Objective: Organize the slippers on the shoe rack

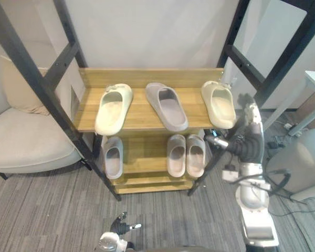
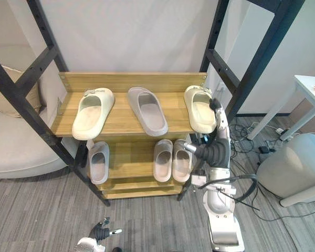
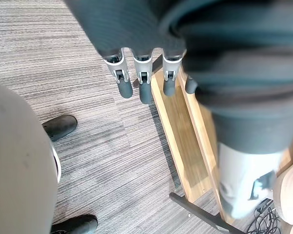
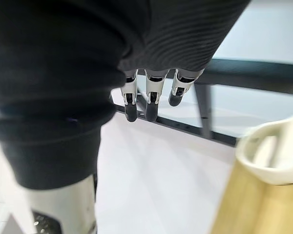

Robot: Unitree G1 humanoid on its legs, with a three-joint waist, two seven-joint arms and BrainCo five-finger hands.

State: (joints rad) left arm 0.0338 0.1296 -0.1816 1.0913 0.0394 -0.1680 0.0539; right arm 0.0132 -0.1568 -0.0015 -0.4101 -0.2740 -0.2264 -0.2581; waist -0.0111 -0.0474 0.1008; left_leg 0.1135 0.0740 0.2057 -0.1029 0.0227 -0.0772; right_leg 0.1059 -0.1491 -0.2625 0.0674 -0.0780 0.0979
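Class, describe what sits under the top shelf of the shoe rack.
On the lower shelf: one grey slipper at the left and a grey pair at the right. The top shelf covers their far ends and the lower shelf's back.

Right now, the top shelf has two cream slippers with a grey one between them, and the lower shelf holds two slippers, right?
Not quite: the lower shelf holds three grey slippers, not two, a single slipper at its left and a pair at its right, as the left eye view shows. The top shelf is as you say.
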